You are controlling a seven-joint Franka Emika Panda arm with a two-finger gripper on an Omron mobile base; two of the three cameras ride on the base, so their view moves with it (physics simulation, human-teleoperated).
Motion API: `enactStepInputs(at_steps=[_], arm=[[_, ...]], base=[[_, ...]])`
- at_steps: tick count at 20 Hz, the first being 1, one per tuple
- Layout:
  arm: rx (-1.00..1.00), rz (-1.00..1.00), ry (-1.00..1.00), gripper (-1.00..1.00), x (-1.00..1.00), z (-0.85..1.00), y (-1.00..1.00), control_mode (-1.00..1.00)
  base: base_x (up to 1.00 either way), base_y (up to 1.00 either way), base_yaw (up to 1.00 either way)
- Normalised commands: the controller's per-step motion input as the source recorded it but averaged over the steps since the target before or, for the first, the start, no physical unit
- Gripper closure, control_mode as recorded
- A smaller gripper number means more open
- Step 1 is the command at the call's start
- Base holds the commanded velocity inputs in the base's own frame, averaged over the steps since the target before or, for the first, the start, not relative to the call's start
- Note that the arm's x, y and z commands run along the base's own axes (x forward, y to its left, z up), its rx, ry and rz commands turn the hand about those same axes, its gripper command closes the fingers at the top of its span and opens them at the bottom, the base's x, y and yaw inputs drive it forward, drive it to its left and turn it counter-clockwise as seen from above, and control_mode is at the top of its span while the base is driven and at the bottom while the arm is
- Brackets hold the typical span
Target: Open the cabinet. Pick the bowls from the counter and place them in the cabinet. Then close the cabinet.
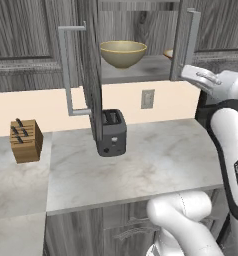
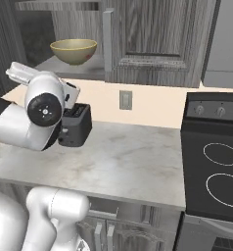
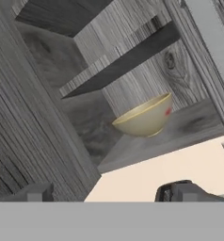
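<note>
Scene: cabinet point(image 1: 136, 75) with left door open, right door closed | Contents: olive-yellow bowl point(image 1: 123, 53) upright on cabinet shelf, tan-rimmed bowl point(image 1: 168, 53) beside it, half hidden by right door point(image 1: 183, 45) | End effector point(image 3: 104, 194): released, empty, just outside cabinet below the shelf, bowl ahead | Next, likely: close left door; handles point(image 1: 68, 70) run vertical | Worktop point(image 1: 141, 160) under cabinet: toaster point(image 1: 112, 132).

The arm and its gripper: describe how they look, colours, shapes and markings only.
The arm is glossy white, built of rounded, bulbous segments with dark grey to black bands at the joints. A round dark cap with a small pale centre sits on one joint in the right base view. One black band carries small white lettering. The gripper has two small, blocky dark grey finger tips.
</note>
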Motion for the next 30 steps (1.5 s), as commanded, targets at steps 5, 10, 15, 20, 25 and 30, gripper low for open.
enactStepInputs(at_steps=[5,10,15,20,25,30], arm=[[-0.01,0.00,0.00,-1.00,-1.00,0.00,0.00,-1.00],[-0.06,0.00,-0.01,-1.00,-1.00,0.00,0.00,-1.00],[-0.12,-0.01,0.00,-1.00,-1.00,0.00,0.08,-1.00],[-0.15,-0.03,0.00,-1.00,-0.96,0.00,0.10,-1.00],[-0.17,-0.08,0.00,-1.00,-0.66,0.00,0.28,-1.00],[-0.20,-0.07,0.00,-1.00,-0.41,0.00,0.39,-1.00]], base=[[0.00,0.00,0.00],[0.00,0.00,0.00],[0.00,0.00,0.00],[0.00,0.00,0.00],[0.00,0.00,0.00],[0.00,0.00,0.00]])
